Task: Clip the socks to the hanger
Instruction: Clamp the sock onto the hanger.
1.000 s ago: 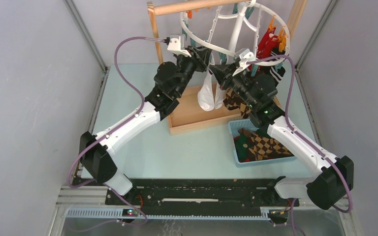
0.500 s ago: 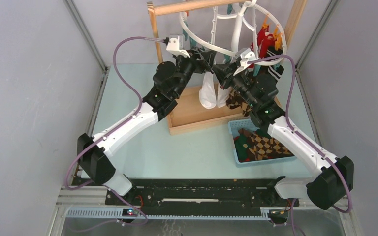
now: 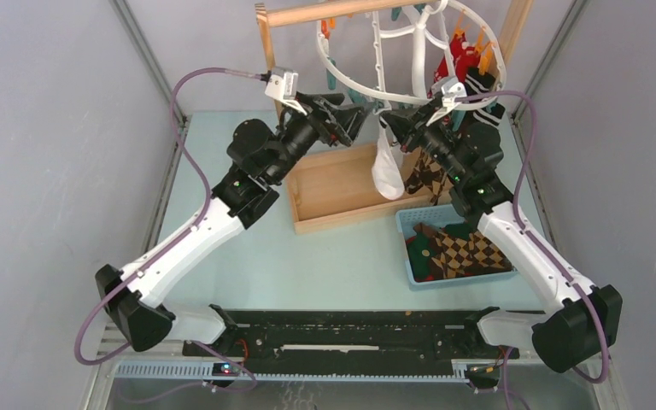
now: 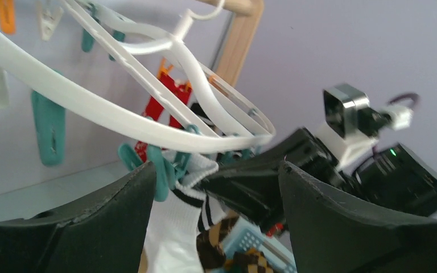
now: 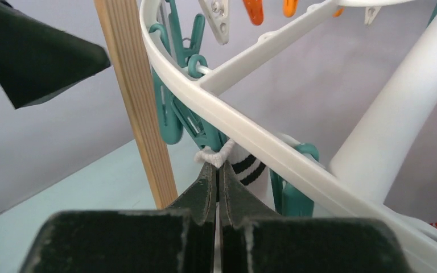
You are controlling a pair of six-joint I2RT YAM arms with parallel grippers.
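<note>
One pale surface (image 3: 222, 256) carries everything. At its far side stands one wooden rack (image 3: 333, 12). Two arms reach up from the near edge and meet under the rack's top bar.

One hanger (image 3: 412, 53), a white oval frame with inner ribs, hangs tilted from that bar. Clips in teal, orange and white dangle round its rim; their full number cannot be counted.

One blue basket (image 3: 403, 235) sits on the surface at the right. It holds socks in three patterns: argyle, dark green and a bit of red. How many socks that makes cannot be told.

Four lots of fabric hang at the frame:
- Two white socks (image 3: 386, 171) with black bands at the cuff hang at the near rim, between the two arms.
- One argyle sock (image 3: 427, 175) hangs just to their right.
- Red fabric (image 3: 454, 58) is clipped at the far right.
- One black striped sock (image 3: 478, 85) is beside the red fabric.

The right pincer (image 5: 217, 170) is closed tight, and one white sock's cuff edge sticks up from between its tips, right under the rim. The left pincer (image 4: 216, 170) gapes wide with nothing in it. One teal clip (image 4: 160, 170) sits just inside its left finger, against the sock's cuff. Whether that clip bites the cuff cannot be told.
</note>
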